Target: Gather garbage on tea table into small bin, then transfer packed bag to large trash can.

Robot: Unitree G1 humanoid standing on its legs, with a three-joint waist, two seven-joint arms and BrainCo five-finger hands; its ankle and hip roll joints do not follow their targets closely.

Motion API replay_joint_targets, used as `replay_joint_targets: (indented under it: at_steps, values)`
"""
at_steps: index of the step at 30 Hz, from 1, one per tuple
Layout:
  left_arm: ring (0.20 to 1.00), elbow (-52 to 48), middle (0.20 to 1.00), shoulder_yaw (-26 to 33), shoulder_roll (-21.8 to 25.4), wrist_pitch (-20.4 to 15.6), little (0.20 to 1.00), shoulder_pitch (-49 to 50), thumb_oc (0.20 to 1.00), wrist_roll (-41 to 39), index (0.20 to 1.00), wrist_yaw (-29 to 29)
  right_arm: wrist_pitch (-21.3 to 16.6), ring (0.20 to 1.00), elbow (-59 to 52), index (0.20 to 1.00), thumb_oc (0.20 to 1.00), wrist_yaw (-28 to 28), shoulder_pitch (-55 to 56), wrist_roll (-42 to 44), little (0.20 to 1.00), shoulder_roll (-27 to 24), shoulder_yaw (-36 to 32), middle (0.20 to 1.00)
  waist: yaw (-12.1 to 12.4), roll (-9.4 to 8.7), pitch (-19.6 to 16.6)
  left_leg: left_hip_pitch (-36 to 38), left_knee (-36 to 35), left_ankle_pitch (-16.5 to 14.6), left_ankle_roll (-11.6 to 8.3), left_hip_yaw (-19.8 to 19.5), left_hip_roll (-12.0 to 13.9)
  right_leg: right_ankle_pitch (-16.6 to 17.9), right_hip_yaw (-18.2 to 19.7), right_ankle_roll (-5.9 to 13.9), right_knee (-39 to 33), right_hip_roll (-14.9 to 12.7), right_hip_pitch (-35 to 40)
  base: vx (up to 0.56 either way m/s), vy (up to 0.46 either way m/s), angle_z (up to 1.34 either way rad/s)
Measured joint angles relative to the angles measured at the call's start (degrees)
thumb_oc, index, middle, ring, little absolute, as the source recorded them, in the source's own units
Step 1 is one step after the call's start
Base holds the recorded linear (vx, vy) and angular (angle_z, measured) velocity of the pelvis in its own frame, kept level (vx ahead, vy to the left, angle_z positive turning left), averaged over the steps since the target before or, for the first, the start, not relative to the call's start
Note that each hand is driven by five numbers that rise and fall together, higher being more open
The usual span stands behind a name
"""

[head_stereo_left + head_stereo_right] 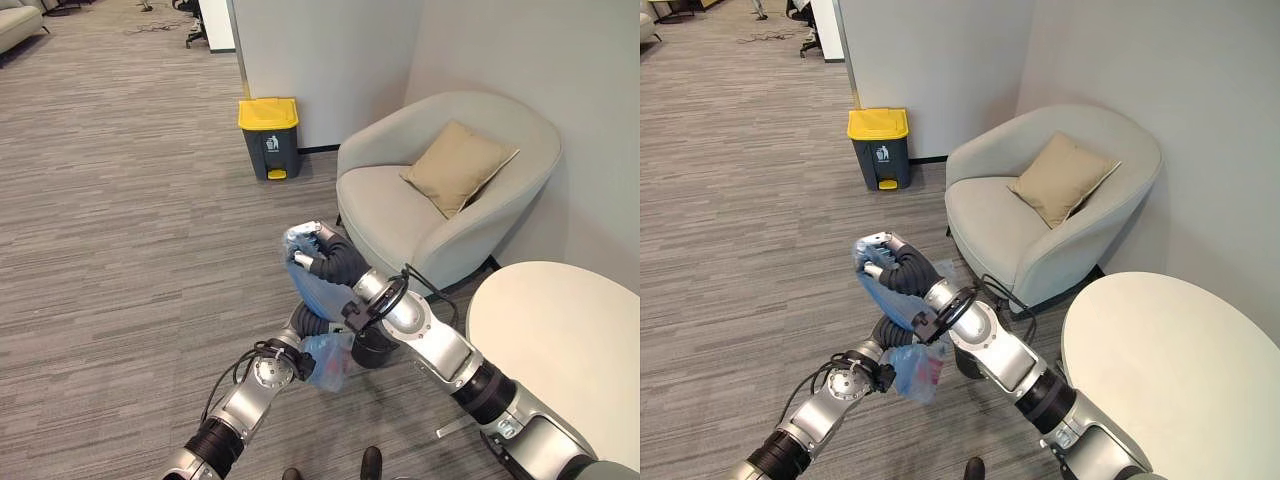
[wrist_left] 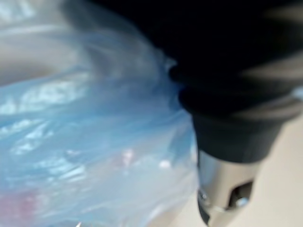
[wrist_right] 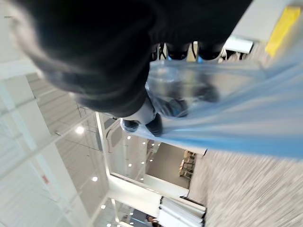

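Blue, thin and crinkled, the plastic bag [image 1: 318,292] is held up in the air above the floor, in front of the armchair. Its long axis runs roughly up and down, tilted a little: the gathered neck points upward and away from the robot, and the fuller, rounded bottom [image 1: 917,372] hangs low, where something reddish can be made out through the film. In the left wrist view the bag [image 2: 90,156] is seen as glossy, translucent folds.

The neck is clamped in the right hand [image 1: 309,252], whose fingers are curled round the bunched plastic; this is confirmed in the right wrist view, where dark tips [image 3: 170,108] are pressed into the stretched film. The left hand [image 1: 306,326] is placed under the bag, against its lower part, but its fingers are covered by the plastic, so it cannot be told whether they are closed.

Grey, striped carpet [image 1: 120,200] is laid across the floor. A rounded, pale grey upholstered armchair [image 1: 400,215] stands just beyond the bag, with a square tan cushion [image 1: 458,165] leaned against its back. A round, smooth cream table [image 1: 570,340] is seen near the robot's right side. Well apart, against the white wall, stands a dark grey trash can [image 1: 269,138] with a yellow lid.
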Motion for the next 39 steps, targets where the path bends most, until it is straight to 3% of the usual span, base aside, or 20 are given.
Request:
replay_joint_targets:
  at_steps: [3, 4, 10, 19, 20, 22, 23, 24, 25, 32, 39]
  values:
    - [1.0, 0.2, 1.0, -0.5, -0.3, 0.5, 1.0, -2.7, 1.0, 0.5, 1.0, 1.9, -0.4, 0.2, 0.0, 0.2, 0.2, -0.1, -0.6, 3.5, 0.2, 0.3, 0.9, 0.2, 0.0, 0.0, 0.0, 0.0, 0.0, 0.1, 0.08, 0.0, -0.1, 0.1, 0.0, -0.05, 0.0, -0.1, 0.0, 0.0, 0.0, 0.0]
    - [0.206, 0.2, 0.206, -0.5, -0.5, 0.5, 0.206, -3.0, 0.206, 1.3, 0.206, 2.3, -0.4, 0.2, 0.0, 0.2, 0.2, -0.1, -0.7, 3.9, 0.2, 0.3, 0.9, 0.2, -0.2, -0.01, 0.0, 0.0, 0.0, 0.1, 0.07, 0.0, 0.0, 0.1, 0.0, -0.05, 0.0, -0.1, 0.0, 0.0, 0.0, 0.0]
    - [0.2, 1.7, 0.2, -2.3, -0.5, 0.8, 0.2, -8.6, 0.2, 1.7, 0.2, 3.8, -0.8, 0.2, 0.0, 0.2, 0.2, -0.1, -1.1, 6.4, 0.2, 0.5, 1.9, 0.2, -0.4, 0.03, -0.1, 0.0, 0.0, 0.2, 0.02, 0.0, 0.0, 0.2, 0.0, -0.16, 0.0, 0.0, 0.0, 0.0, 0.0, 0.0]
    - [0.2, 1.0, 0.2, -0.8, -0.5, 0.8, 0.2, -6.4, 0.2, 0.5, 0.2, 4.1, -1.6, 0.2, 0.0, 0.2, 0.2, 0.0, -1.1, 5.9, 0.2, -0.7, 1.2, 0.2, -0.5, 0.05, -0.1, 0.1, 0.0, 0.2, 0.03, 0.2, 0.0, 0.2, 0.2, -0.24, 0.0, 0.0, 0.0, 0.0, 0.0, 0.0]
    - [0.2, 1.0, 0.2, -0.5, -0.6, 0.7, 0.2, -6.1, 0.2, 0.4, 0.2, 4.0, -1.6, 0.238, 0.0, 0.238, 0.238, 0.0, -1.1, 5.0, 0.238, -0.9, 1.0, 0.238, -0.5, 0.05, -0.1, 0.1, 0.0, 0.2, 0.03, 0.2, 0.0, 0.3, 0.2, -0.27, 0.0, 0.0, 0.0, 0.0, 0.0, 0.0]
    - [0.2, -1.2, 0.2, 0.6, -0.4, 0.7, 0.2, -4.3, 0.2, -0.7, 0.2, 4.1, -1.6, 0.529, -0.2, 0.529, 0.529, 0.1, -1.0, 1.3, 0.529, -2.3, 0.0, 0.529, -0.6, 0.05, -0.1, 0.1, 0.0, 0.3, 0.05, 0.2, 0.0, 0.3, 0.2, -0.3, 0.0, 0.0, 0.0, 0.0, 0.0, 0.0]
    - [0.2, -1.5, 0.2, 0.6, -0.3, 0.6, 0.2, -4.1, 0.2, -0.7, 0.2, 4.0, -1.6, 0.856, -0.3, 0.856, 0.856, 0.0, -1.0, 0.2, 0.856, -3.0, -0.6, 0.856, -0.5, 0.05, -0.1, 0.1, 0.0, 0.3, 0.06, 0.2, 0.0, 0.3, 0.2, -0.28, 0.0, 0.0, 0.0, 0.0, 0.0, 0.0]
    - [0.2, -1.6, 0.2, 0.6, 0.0, 0.6, 0.2, -4.0, 0.2, -0.7, 0.2, 4.0, -1.6, 0.856, -0.3, 0.856, 0.856, 0.0, -1.0, -0.6, 0.856, -3.5, -1.0, 0.856, -0.5, 0.05, -0.1, 0.1, 0.0, 0.3, 0.05, 0.2, 0.0, 0.3, 0.2, -0.27, 0.0, 0.0, 0.0, 0.0, 0.0, 0.0]
    - [0.2, -1.7, 0.2, 0.6, 0.1, 0.5, 0.2, -3.8, 0.2, -0.7, 0.2, 4.0, -1.6, 1.0, -0.4, 1.0, 1.0, 0.0, -1.0, -1.7, 1.0, -3.7, -1.1, 1.0, -0.5, 0.05, -0.1, 0.1, 0.0, 0.3, 0.05, 0.2, 0.0, 0.3, 0.2, -0.26, 0.0, 0.0, 0.0, 0.0, 0.0, 0.0]
    - [0.2, -5.9, 0.2, 8.3, 1.0, -0.1, 0.2, 3.6, 0.2, -3.1, 0.2, 3.8, -1.6, 1.0, -2.4, 1.0, 1.0, 0.1, 0.0, -16.4, 1.0, -11.6, -1.3, 1.0, -0.8, 0.0, -0.2, 0.3, 0.0, 0.3, 0.04, 0.4, 0.1, 0.4, 0.5, -0.21, 0.0, 0.1, 0.0, 0.0, -0.006, -0.01]
    - [0.2, -5.8, 0.2, 14.1, 2.6, -0.4, 0.2, 12.4, 0.2, -3.4, 0.2, 3.3, -1.6, 1.0, -2.8, 1.0, 1.0, 0.0, 10.4, -26.9, 1.0, -17.8, -9.2, 1.0, -0.8, -0.22, -0.2, 0.7, 0.0, 0.3, 0.05, 1.0, 0.2, 0.4, 0.9, -0.14, 0.0, 0.2, 0.2, 0.0, -0.017, -0.03]
